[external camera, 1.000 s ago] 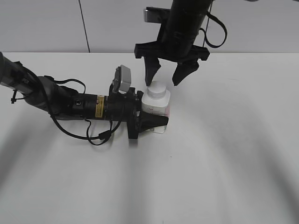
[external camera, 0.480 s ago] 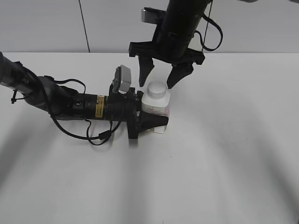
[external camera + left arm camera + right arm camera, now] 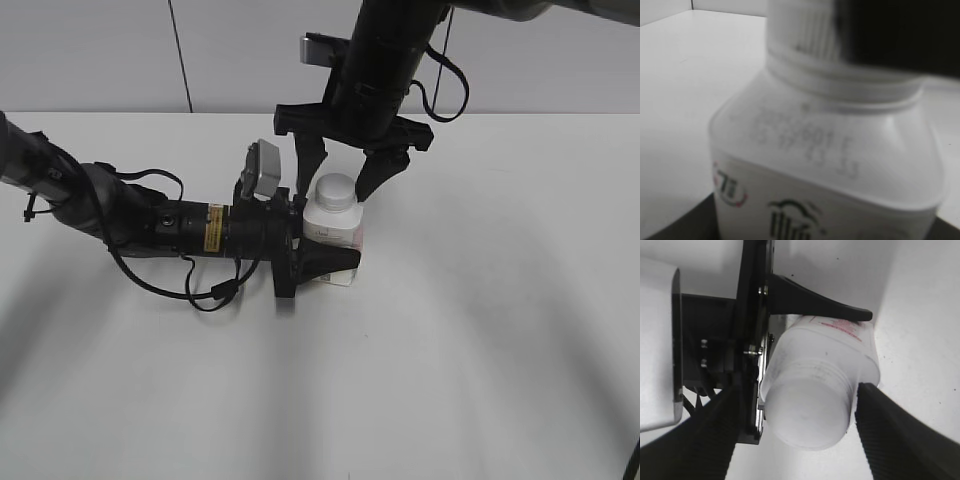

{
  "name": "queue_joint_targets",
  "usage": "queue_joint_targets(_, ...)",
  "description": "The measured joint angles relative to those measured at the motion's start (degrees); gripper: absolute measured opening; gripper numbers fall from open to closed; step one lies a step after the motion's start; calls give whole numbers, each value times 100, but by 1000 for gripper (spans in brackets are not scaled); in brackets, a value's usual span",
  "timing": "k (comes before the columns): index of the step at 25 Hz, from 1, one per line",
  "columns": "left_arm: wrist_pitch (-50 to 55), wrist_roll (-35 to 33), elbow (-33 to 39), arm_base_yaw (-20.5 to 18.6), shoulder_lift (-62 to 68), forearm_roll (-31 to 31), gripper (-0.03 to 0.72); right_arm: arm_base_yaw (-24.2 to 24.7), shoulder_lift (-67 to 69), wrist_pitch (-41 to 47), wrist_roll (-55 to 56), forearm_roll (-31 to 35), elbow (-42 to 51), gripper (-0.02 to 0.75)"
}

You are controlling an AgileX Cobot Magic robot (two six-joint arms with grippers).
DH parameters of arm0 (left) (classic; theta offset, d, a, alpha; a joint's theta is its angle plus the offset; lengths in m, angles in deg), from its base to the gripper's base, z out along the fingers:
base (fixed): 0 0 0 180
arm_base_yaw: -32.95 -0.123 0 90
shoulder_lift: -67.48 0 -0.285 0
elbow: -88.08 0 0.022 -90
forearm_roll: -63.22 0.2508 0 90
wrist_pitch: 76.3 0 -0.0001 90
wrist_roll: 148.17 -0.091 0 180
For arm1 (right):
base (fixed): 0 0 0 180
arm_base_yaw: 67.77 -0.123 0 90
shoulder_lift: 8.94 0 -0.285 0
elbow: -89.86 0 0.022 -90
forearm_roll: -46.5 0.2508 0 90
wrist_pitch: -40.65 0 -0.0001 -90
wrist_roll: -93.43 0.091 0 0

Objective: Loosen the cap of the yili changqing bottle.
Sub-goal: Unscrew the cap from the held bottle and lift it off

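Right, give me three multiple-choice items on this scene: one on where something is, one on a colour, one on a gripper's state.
1. Where does the bottle stand?
A. On the white table, upright
B. Lying on its side on the table
C. Lifted clear of the table

2. What colour is the cap?
A. Red
B. White
C. Black

3. How is the right gripper set?
A. Shut on the cap
B. Open, one finger either side of the cap
C. Away from the bottle

Answers: 1 A, the exterior view shows the bottle standing upright, its body between the left gripper fingers. 2 B, the cap looks white in the exterior and right wrist views. 3 B, the right wrist view shows gaps between its fingers and the cap.
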Motion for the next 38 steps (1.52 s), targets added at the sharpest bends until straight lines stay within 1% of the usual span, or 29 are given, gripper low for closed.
queue_joint_targets(3,0,0,0,0,0,0,406,0,11,0,6,0,0,545)
queue_joint_targets(10,0,5,0,0,0,0,405,0,47,30,6,-83,-5,413)
queue_joint_targets(18,6,5,0,0,0,0,405,0,47,30,-139,-167,-13,406)
queue_joint_targets(21,6,5,0,0,0,0,405,0,47,30,-879,-169,-13,405)
queue_joint_targets(26,6,5,0,0,0,0,405,0,47,30,-2847,-174,-25,404)
queue_joint_targets(29,6,5,0,0,0,0,405,0,47,30,-3759,-161,-30,403)
queue_joint_targets(34,3,-1,0,0,0,5,405,0,47,30,-4936,-142,-30,403)
queue_joint_targets(38,3,-1,0,0,0,9,403,0,54,30,-5648,-142,-30,401)
